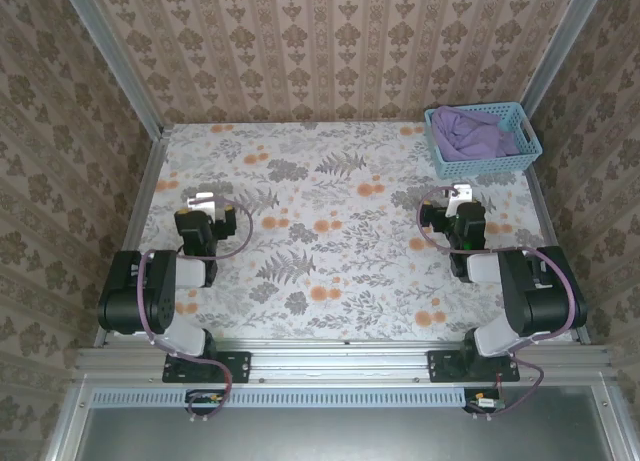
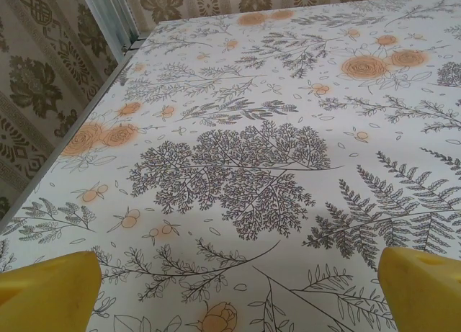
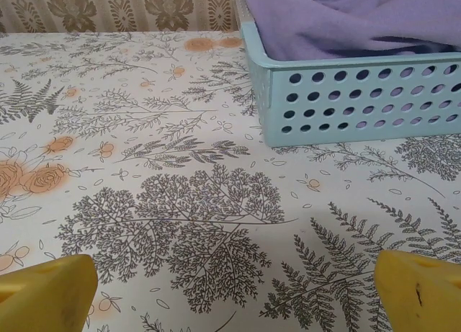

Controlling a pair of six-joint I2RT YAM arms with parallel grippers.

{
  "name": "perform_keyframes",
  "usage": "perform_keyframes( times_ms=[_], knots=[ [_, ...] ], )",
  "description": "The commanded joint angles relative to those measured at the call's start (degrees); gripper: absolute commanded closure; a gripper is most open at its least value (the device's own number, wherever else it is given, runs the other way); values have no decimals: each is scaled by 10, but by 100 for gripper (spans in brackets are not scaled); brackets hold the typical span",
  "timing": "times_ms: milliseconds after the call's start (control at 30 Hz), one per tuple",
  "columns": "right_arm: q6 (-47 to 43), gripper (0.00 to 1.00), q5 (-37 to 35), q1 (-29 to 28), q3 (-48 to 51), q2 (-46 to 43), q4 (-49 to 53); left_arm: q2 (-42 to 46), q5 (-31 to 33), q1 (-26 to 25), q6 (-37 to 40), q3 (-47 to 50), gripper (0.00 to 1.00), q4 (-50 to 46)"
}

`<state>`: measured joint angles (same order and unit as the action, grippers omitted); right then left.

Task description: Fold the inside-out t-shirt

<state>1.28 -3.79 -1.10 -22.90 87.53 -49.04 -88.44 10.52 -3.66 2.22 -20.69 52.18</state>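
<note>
inside-out t-shirt (image 1: 468,129), top view: lavender cloth bunched up inside the blue basket (image 1: 482,167), rising a little above its rim; no lettering can be made out.
blue basket, top view: sits at the far right corner of the floral table (image 1: 330,251), close to the patterned back wall (image 1: 330,51).
left gripper (image 1: 205,196), top view: over the left part of the table, well apart from the basket, pointing away from the bases; nothing between its fingers.
right gripper (image 1: 460,192), top view: over the right part of the table, near the basket's front side but not touching it; it carries nothing.
left gripper (image 2: 234,274), left wrist view: the two yellow fingers (image 2: 50,292) sit at the bottom corners, spread fully wide, with bare table (image 2: 245,166) between them and nothing held.
table edge, left wrist view: a metal frame post (image 2: 108,15) and the patterned side wall (image 2: 36,94) run along the left.
right gripper (image 3: 234,274), right wrist view: yellow fingers (image 3: 418,292) spread fully wide at the bottom corners, holding nothing, with printed table (image 3: 180,173) between them.
blue basket (image 3: 360,101), right wrist view: ahead and to the right of the fingers, standing upright on the table, its side wall pierced with round holes.
inside-out t-shirt (image 3: 338,22), right wrist view: soft folds heaped in the basket, above its rim.
</note>
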Motion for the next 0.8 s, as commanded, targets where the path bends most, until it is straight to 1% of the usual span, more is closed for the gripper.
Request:
perform_keyframes(
  times_ms=[0,767],
  knots=[
    [3,0,12,2,-4,3,-1,0,0,5,0,-14,0,0],
    [4,0,12,2,-4,2,-1,0,-7,10,-4,-15,0,-4]
  ],
)
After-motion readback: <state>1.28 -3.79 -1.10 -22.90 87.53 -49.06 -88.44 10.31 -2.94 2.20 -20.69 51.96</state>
